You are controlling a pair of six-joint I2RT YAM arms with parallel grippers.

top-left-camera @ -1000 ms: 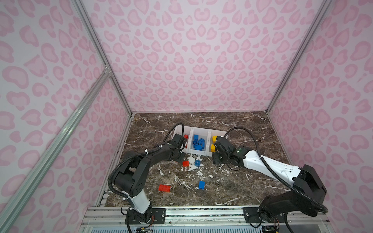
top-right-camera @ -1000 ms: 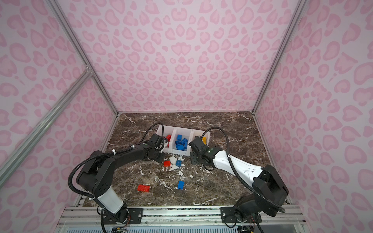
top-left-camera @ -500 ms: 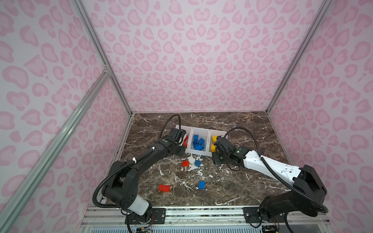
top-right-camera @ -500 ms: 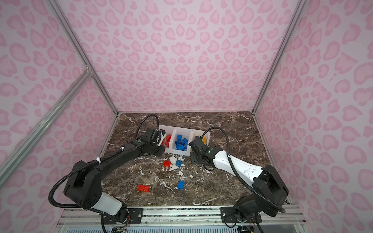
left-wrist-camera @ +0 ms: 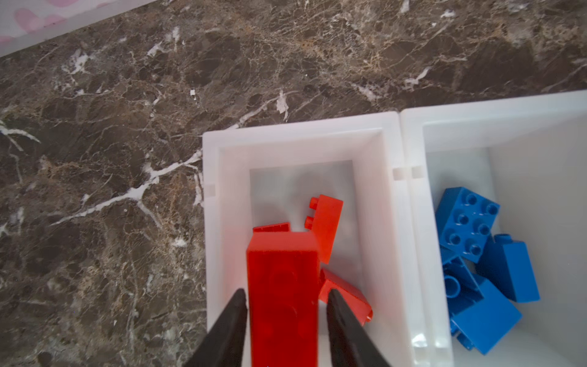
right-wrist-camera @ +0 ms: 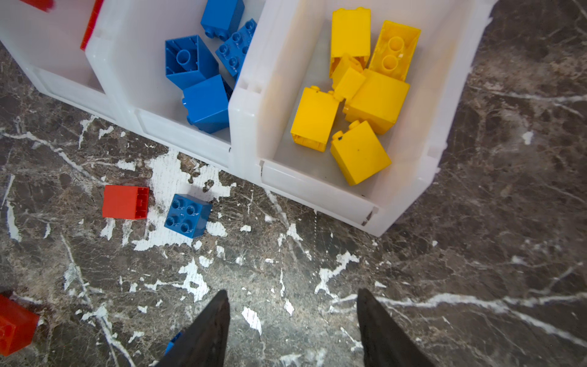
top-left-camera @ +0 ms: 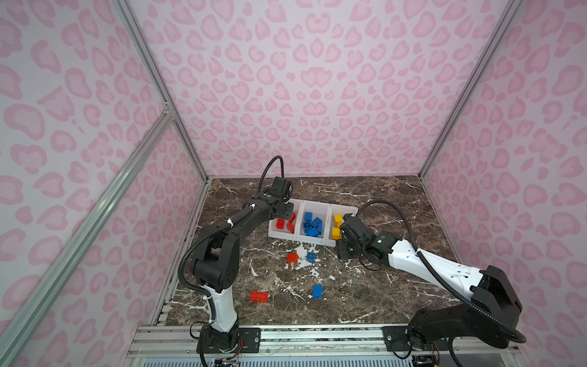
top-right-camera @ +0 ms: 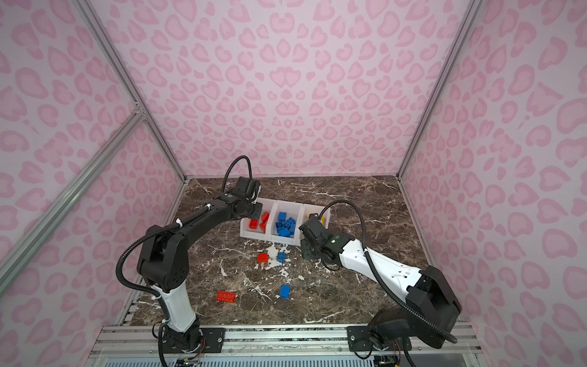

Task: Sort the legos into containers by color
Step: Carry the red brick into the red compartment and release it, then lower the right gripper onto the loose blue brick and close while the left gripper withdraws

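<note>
The three white containers [top-left-camera: 298,238] stand in a row, holding red, blue and yellow legos from left to right. Over the left one [left-wrist-camera: 286,133] hangs my left gripper [left-wrist-camera: 286,294], open. A blurred oblong red lego [left-wrist-camera: 282,286] sits loose between its fingers, with a gap showing at one side, above other red legos [left-wrist-camera: 327,222]. Just in front of the yellow container [right-wrist-camera: 317,187], my right gripper [right-wrist-camera: 290,295] is low over bare table, open and empty. On the table lie a red square lego [top-left-camera: 292,257], a blue square lego [top-left-camera: 311,256], another blue lego [top-left-camera: 317,291] and a red oblong lego [top-left-camera: 259,296].
Pink patterned walls close in the marble table [top-left-camera: 365,286] on three sides. The left arm [top-left-camera: 241,222] reaches along the left side toward the containers. The right arm [top-left-camera: 428,263] lies across the right half of the table.
My left gripper carried the red lego from in front of the containers up over the left one, and its jaws have spread off the brick. The right gripper has stayed put.
</note>
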